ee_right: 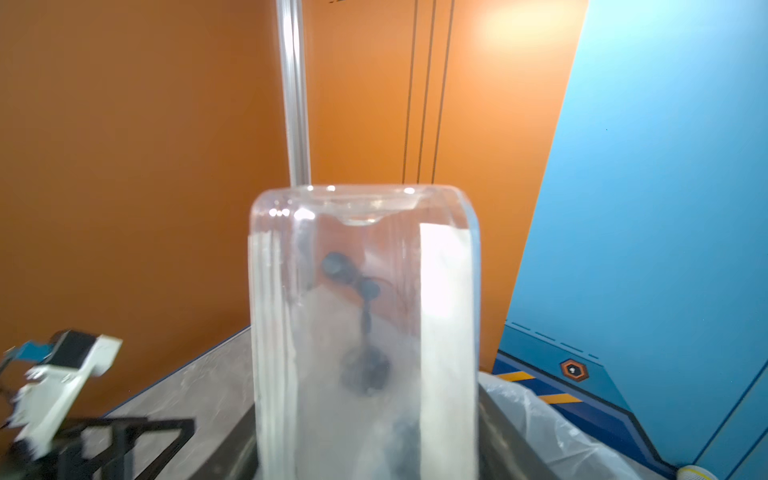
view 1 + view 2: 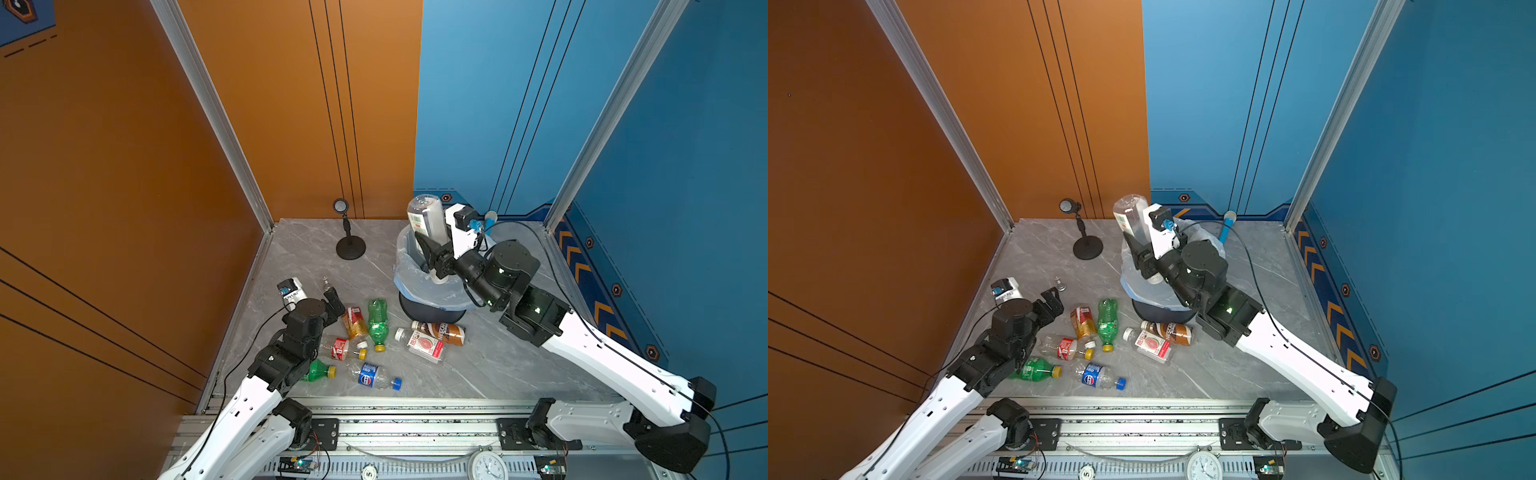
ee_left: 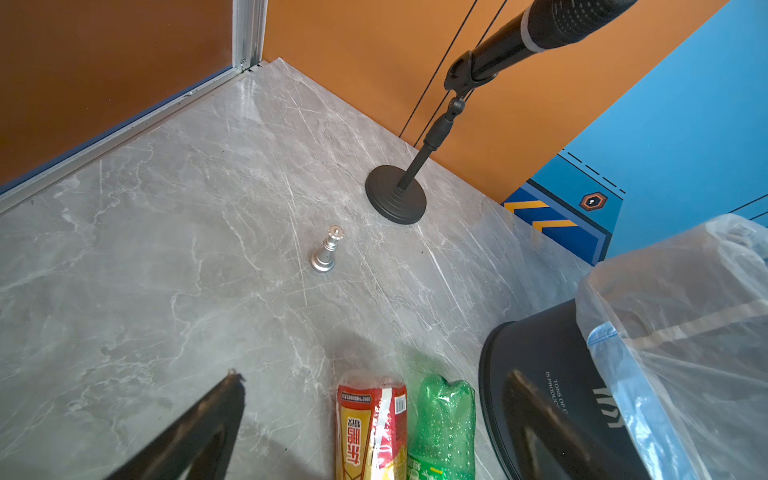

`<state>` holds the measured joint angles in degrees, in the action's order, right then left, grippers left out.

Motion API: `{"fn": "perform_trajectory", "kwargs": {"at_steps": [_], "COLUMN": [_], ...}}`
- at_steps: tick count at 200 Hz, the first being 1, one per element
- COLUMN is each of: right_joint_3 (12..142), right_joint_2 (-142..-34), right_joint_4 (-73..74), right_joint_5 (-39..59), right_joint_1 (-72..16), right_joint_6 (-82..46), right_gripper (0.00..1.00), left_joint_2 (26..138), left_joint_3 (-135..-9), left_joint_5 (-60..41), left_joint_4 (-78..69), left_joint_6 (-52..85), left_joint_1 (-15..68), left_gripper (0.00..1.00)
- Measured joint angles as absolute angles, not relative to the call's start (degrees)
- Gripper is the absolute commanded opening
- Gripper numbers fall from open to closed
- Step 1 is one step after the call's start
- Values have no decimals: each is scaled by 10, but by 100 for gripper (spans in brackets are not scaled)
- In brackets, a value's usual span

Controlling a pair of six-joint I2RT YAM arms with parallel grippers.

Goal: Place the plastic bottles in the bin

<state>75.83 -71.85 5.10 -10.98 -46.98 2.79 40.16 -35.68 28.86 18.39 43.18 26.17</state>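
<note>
Bottle plastic looks light, thin and slick: my right gripper [image 2: 434, 246] clamps the clear bottle [image 2: 426, 216] near its neck, base up, bin [image 2: 415, 308] directly below. My left gripper [image 2: 334, 302] gapes, amber bottle [image 2: 354, 322] just ahead.

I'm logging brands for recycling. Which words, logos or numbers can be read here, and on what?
"TONS OF" and "IS PRODUC", cut off: wall of the bin.
"东鹏": red-and-yellow bottle.
"NESCA", rest hidden: brown bottle.
Pepsi logo, no legible wording: blue-label bottle.
"5": round disc at the front rail.
Too small or blurred: label on the clear bottle in the right gripper, red-label bottle, white-label bottle, clock numerals.
</note>
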Motion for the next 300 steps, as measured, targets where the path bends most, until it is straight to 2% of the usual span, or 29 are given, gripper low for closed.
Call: {"fn": "perform_trajectory", "kwargs": {"at_steps": [74,82,98,109,144,165,203,225,270,300], "right_joint_3": [776,776,776,776,774,738,569,477,433,437], "right_joint_2": [-837,-841,-842,-842,-824,-762,-576,-515,-507,-521], "right_joint_4": [65,65,64,64,41,33,36,20,-30,-29], "right_joint_5": [-75,-74,-70,-70,-77,-79,-104,-131,-151,-153], "right_joint_1": [-332,-327,-324,-323,-323,-325,-331,-330,-322,-321], "right_joint_6": [17,15,12,8,-3,-15,-74,-116,-149,-151], "right_gripper": [62,67,90,100,100,100,100,100,100,100], "left_joint_2": [401,401,401,403,408,414,426,429,438,438], "left_joint_3": [-356,-356,-356,-356,-356,-356,-356,-357,-384,-425], "left_joint_5": [278,278,276,274,269,267,257,243,204,189], "left_joint_4": [192,192,192,192,192,191,192,204,289,374], "left_joint_6": [446,447,447,447,447,449,455,473,528,574], "left_joint_1": [258,258,258,258,255,253,251,251,263,323], "left_gripper": [98,98,98,98,98,98,98,99,97,95]}}
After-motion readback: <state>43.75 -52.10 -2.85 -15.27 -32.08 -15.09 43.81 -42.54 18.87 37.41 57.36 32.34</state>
